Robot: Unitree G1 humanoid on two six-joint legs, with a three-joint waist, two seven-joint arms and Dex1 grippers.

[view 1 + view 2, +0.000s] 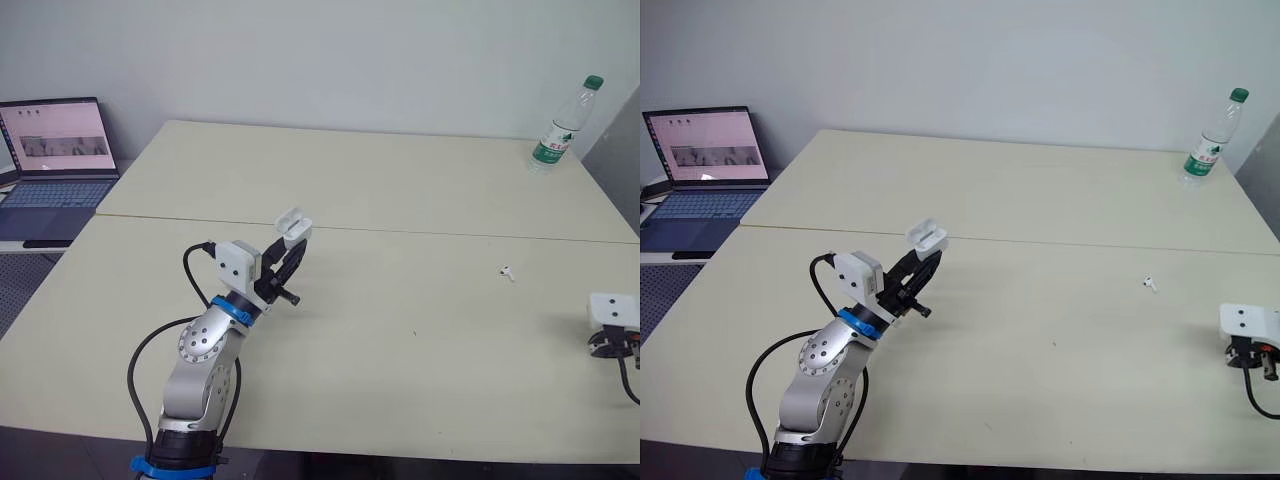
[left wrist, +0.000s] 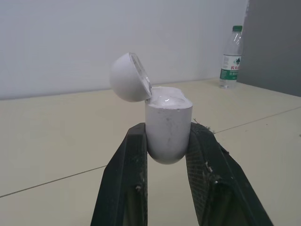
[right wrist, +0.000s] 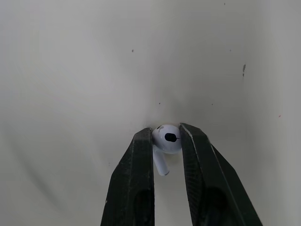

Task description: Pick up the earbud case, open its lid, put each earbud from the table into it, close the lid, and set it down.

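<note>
My left gripper point(image 1: 290, 250) is shut on the white earbud case point(image 1: 293, 227), held above the table's left half. The case point(image 2: 167, 125) stands upright between the fingers with its lid point(image 2: 130, 77) swung open. At the table's right edge my right gripper point(image 3: 166, 141) is shut on a white earbud point(image 3: 166, 143), just over the tabletop. The right arm's white wrist block point(image 1: 612, 312) shows at the picture's right edge. A second white earbud point(image 1: 508, 271) lies loose on the table right of centre.
A plastic water bottle point(image 1: 563, 125) stands at the far right corner of the cream table point(image 1: 400, 330). An open laptop point(image 1: 55, 165) sits on a lower surface off the table's left side.
</note>
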